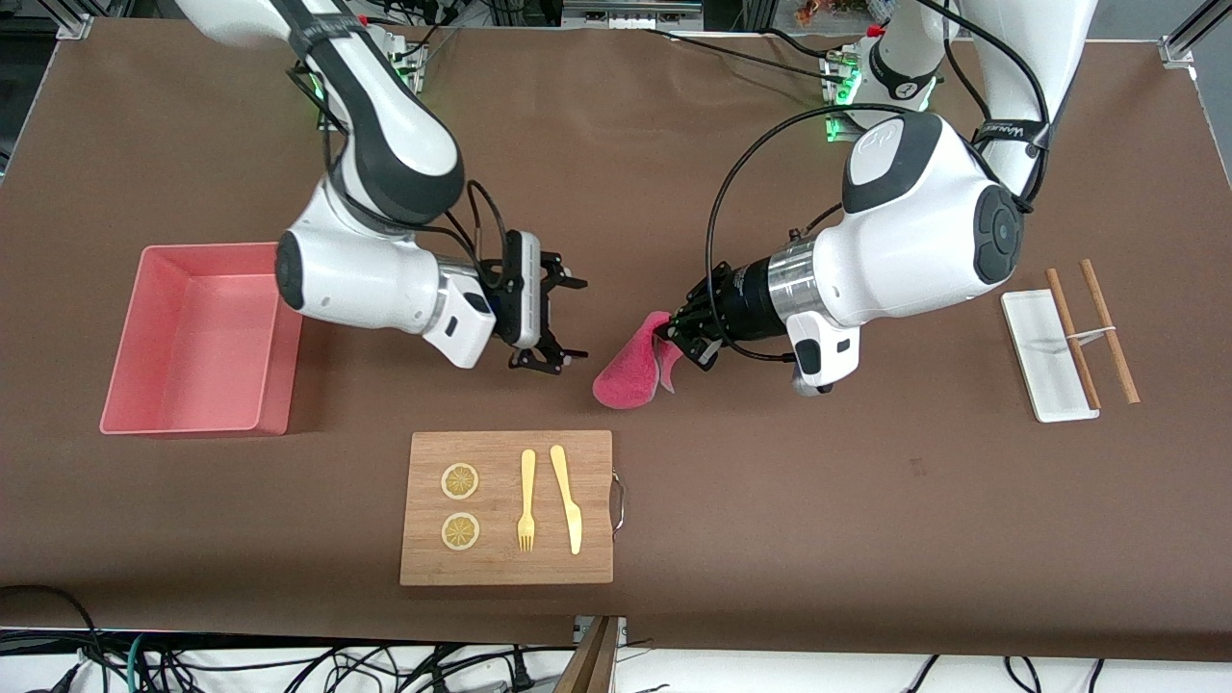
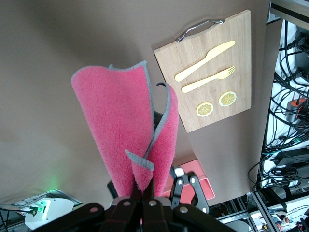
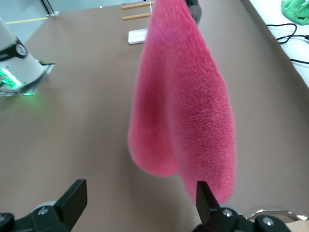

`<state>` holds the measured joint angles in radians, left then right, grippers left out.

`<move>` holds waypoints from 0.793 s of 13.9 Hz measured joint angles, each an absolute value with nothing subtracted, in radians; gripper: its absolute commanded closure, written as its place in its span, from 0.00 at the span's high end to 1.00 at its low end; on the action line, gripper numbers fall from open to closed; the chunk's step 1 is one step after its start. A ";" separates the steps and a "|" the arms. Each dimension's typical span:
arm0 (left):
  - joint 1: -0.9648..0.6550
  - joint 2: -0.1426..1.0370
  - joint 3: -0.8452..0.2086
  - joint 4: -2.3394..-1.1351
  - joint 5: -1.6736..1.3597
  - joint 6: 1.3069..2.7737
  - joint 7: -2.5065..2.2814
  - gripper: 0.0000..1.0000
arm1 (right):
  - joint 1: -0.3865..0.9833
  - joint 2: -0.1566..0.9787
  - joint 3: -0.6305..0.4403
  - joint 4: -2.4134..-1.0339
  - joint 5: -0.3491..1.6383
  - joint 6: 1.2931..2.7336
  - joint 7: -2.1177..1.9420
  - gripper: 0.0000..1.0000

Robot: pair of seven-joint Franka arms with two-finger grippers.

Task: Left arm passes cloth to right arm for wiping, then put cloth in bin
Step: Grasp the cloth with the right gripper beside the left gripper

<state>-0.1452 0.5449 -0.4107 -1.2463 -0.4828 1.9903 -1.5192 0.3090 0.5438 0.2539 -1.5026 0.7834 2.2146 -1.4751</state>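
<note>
1 cloth [image 1: 628,371] hangs in air over table centre, clamped in L gripper [image 1: 674,334]. R gripper [image 1: 566,321] is just beside it, fingers apart, holding nothing. 1 bin [image 1: 200,339] at right arm's end. 1 board [image 1: 507,507] with 1 fork [image 1: 526,500], 1 knife [image 1: 566,498], 2 lemon slices [image 1: 459,481].

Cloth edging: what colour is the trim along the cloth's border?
Grey trim on the magenta-pink cloth, held by the left gripper; the left wrist view shows it best.
</note>
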 measured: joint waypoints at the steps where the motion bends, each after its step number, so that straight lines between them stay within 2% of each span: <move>1: -0.145 0.545 -0.411 -1.246 -0.483 1.990 -1.519 0.00 | 0.318 0.566 0.254 -1.485 0.783 2.241 -1.483 1.00; 6: -0.142 0.545 -0.411 -1.246 -0.483 1.990 -1.519 0.00 | 0.341 0.661 0.246 -1.350 0.783 2.310 -1.499 1.00; 11: -0.137 0.545 -0.411 -1.246 -0.483 1.990 -1.519 0.00 | 0.368 0.709 0.243 -1.325 0.783 2.409 -1.508 1.00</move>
<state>-0.1375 0.5451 -0.4107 -1.2461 -0.4828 1.9899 -1.5192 0.3682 0.7090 0.2433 -1.3248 0.7832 2.4092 -1.5076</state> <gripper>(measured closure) 0.978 0.000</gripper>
